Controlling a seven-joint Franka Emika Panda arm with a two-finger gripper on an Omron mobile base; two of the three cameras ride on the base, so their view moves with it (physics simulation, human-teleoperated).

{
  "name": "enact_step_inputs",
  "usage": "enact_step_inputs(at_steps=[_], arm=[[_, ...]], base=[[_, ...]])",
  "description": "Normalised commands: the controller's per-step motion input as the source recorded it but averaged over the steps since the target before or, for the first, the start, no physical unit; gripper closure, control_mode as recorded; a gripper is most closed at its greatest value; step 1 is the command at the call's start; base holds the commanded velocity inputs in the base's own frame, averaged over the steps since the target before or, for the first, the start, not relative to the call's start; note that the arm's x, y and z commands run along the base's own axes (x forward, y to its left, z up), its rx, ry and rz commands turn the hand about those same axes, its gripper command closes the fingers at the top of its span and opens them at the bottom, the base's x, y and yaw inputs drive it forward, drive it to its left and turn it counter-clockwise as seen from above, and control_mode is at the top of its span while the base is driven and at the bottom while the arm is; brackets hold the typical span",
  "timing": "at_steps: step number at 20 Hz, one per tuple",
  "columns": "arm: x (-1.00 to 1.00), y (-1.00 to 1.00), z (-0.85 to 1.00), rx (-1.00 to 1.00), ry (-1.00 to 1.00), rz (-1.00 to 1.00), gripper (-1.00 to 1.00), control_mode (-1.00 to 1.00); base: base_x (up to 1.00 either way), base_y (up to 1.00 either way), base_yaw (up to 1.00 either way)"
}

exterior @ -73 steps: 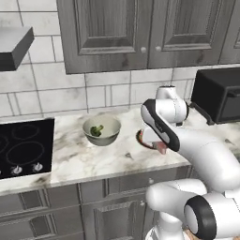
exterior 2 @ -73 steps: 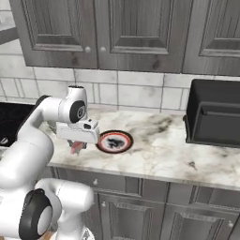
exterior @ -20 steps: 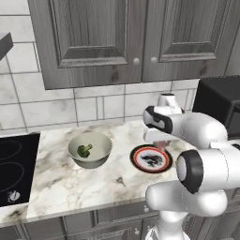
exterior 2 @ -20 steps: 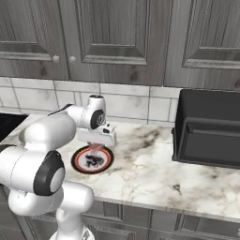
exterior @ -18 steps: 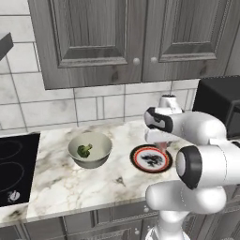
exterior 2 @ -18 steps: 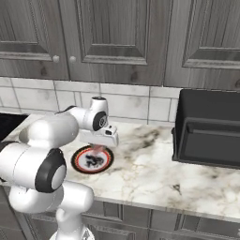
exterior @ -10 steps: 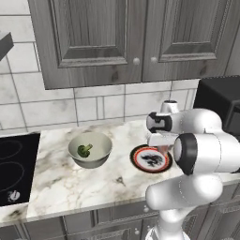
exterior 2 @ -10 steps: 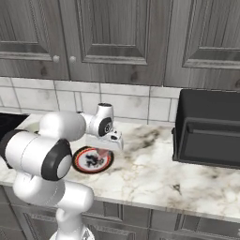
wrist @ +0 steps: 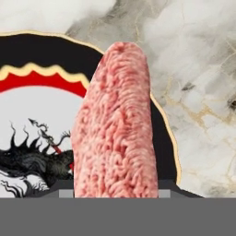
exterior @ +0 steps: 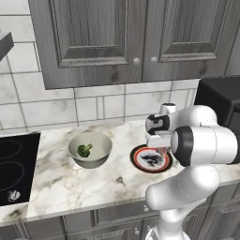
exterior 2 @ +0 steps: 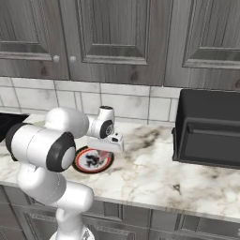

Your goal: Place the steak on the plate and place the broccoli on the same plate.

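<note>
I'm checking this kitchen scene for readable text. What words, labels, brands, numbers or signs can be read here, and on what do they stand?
None: no readable text anywhere.
Plate: dark brush-like markings in the white centre, a drawing rather than letters; nothing reads as a word.
Steak, bowl, broccoli: no labels.
Microwave: no brand or digits visible.
Cooktop: ring outlines and a knob, no legible markings.

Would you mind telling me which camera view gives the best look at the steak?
The hand view: the steak stands large there, grain sharp, over the plate rim. The left base view shows just a pink sliver below the gripper; in the right base view it is a pink sliver too, under the hand.
</note>
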Motion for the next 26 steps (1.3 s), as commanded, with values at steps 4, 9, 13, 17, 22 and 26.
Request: enact_step_inputs(at_steps=[4,9,13,17,22,26], arm=[[0.00,0.00,-0.07,0.00,0.00,0.00,1.00,-1.00],[0.00,0.00,0.00,0.00,0.00,0.00,-1.00,-1.00],[0.00,0.00,0.00,0.00,0.00,0.00,-1.00,-1.00],[0.00,0.00,0.00,0.00,0.00,0.00,-1.00,-1.00],[0.00,0.11,0.04,0.00,0.00,0.00,-1.00,-1.00],[0.00,0.44,0.14,0.00,0.00,0.00,-1.00,-1.00]], base=[[0.00,0.00,0.00],[0.00,0.00,0.00],[0.00,0.00,0.00],[0.00,0.00,0.00],[0.00,0.00,0.00],[0.00,0.00,0.00]])
